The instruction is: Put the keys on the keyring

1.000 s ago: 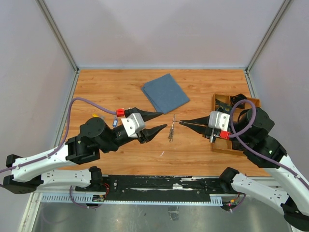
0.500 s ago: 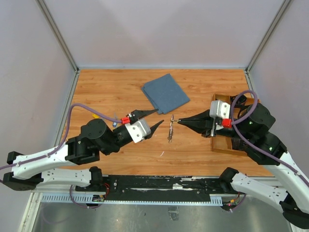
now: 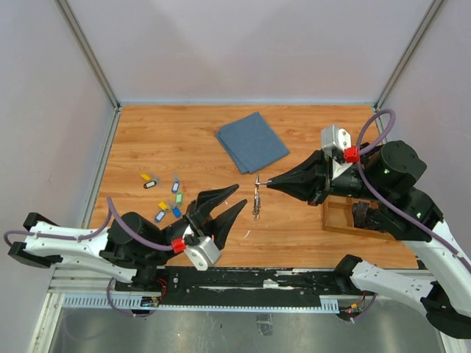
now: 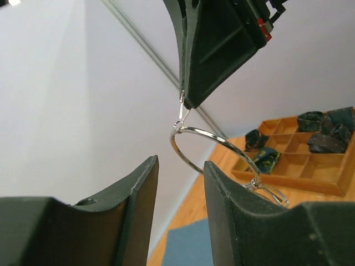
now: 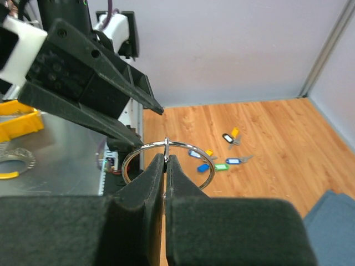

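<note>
The keyring (image 3: 257,195), a thin silver wire ring with a short chain bit, hangs in the air at mid-table. My right gripper (image 3: 266,184) is shut on its small link; in the right wrist view the keyring (image 5: 188,146) arcs just past the closed right gripper (image 5: 166,157). Several keys (image 3: 175,187) with yellow, green, blue and dark tags lie loose on the table at the left, the same keys (image 5: 221,165) showing beyond the ring. My left gripper (image 3: 240,195) stands open just left of the ring, pointing at it. In the left wrist view the keyring (image 4: 194,131) hangs above the left gripper (image 4: 181,164), nothing between its fingers.
A folded blue cloth (image 3: 252,141) lies at the back middle. A wooden compartment tray (image 3: 340,226) with dark small items sits at the right, partly under my right arm. The metal rail (image 3: 243,279) runs along the near edge.
My left arm swung back toward the near edge, uncovering the keys, and its gripper now points up at the ring. My right gripper rose and tilted, still holding the keyring.
</note>
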